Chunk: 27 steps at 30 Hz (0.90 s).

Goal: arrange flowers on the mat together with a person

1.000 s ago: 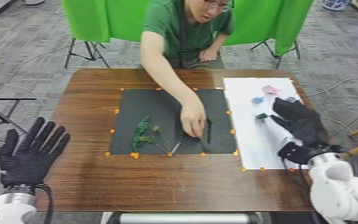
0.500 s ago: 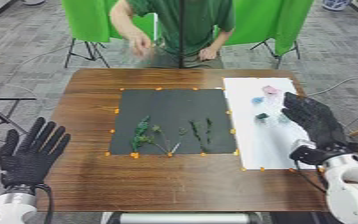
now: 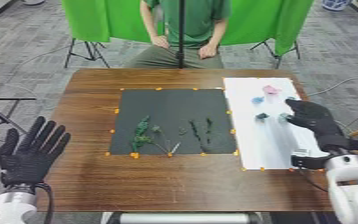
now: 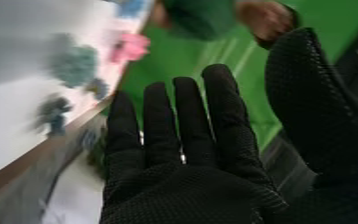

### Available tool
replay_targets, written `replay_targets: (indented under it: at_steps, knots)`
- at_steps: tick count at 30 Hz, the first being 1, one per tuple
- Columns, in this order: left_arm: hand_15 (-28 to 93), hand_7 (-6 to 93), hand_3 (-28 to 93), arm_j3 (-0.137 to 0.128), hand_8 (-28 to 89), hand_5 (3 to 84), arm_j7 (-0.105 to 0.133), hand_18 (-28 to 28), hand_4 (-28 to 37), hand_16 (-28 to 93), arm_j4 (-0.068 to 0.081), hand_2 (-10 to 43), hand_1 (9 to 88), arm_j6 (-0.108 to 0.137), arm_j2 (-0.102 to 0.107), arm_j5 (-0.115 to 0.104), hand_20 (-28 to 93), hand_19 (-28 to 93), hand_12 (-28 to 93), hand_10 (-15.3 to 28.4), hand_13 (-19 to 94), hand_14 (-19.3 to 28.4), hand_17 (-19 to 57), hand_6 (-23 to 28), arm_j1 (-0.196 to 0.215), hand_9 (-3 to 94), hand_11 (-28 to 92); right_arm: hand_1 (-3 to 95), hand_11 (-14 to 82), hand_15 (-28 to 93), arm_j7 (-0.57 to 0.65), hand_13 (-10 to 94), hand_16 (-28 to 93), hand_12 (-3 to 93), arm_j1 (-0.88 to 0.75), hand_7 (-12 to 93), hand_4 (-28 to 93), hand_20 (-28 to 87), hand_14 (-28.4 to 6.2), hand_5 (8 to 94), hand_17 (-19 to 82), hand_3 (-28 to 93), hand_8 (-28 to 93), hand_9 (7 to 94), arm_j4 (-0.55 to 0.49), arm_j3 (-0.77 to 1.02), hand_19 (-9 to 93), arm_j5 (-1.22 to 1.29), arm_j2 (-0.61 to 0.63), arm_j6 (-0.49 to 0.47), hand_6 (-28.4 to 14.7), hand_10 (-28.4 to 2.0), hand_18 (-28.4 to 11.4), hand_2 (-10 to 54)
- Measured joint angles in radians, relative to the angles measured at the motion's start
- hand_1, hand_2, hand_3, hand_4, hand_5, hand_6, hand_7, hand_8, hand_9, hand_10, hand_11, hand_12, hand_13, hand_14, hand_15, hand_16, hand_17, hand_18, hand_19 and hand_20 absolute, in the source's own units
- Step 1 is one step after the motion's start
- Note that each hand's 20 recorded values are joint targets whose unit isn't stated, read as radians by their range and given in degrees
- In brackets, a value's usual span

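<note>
sprigs (image 3: 142, 134) on mat (image 3: 168, 107), flowers (image 3: 270, 90) on sheet (image 3: 257, 142) (right of mat)

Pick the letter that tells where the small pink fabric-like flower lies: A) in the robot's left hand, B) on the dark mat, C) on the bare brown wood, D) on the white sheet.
D: the pink flower lies on the white sheet, near the light blue flower.

Just past the left hand (image 3: 24, 164), we see a black stand (image 3: 11, 99) on the grey floor (image 3: 33, 60). Well beyond the right hand (image 3: 311, 116), we have a green backdrop (image 3: 286, 22) and a blue-and-white pot (image 3: 336, 4).
</note>
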Motion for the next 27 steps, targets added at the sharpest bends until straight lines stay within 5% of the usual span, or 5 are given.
replay_targets:
  at_steps: [8,20,27]
  knots:
    - [33,7.5,69,0.003,-8,43.5,0.0,14.7,-28.3,-7,0.0,10.6,25.3,0.0,0.001,0.001,14,33,9,13.7,31,16.6,-3.3,7.2,-0.007,39.9,15,43.4,3.9,11,0.065,28,4,10.3,0.183,21,-28,26,-7.2,39.7,22,77,-15,37.1,0.039,-0.192,7,-0.326,0.037,0.0,-0.4,-8.6,-8.4,-9.5]
    - [33,7.5,69,0.003,-8,43.5,-0.002,14.7,-28.3,-7,0.001,10.6,25.3,0.0,0.002,0.0,14,33,9,13.8,31,16.6,-3.3,7.2,-0.012,40.0,15,53.4,6.6,14,0.262,41,11,12.0,0.407,25,-28,35,-4.2,44.5,27,74,-17,43.9,0.153,-0.418,37,-0.877,0.07,-0.128,1.8,-7.9,-8.6,-9.5]
    - [33,7.6,69,0.004,-8,43.5,-0.004,14.7,-28.3,-7,0.001,10.6,25.3,0.0,0.003,0.0,15,33,9,13.8,31,16.7,-3.3,7.2,-0.014,40.0,15,57.6,10.7,20,0.309,57,18,15.2,0.497,27,-28,40,-3.3,50.6,28,70,-17,52.7,0.203,-0.493,63,-0.921,0.063,-0.202,2.9,-7.4,-11.7,-9.5]
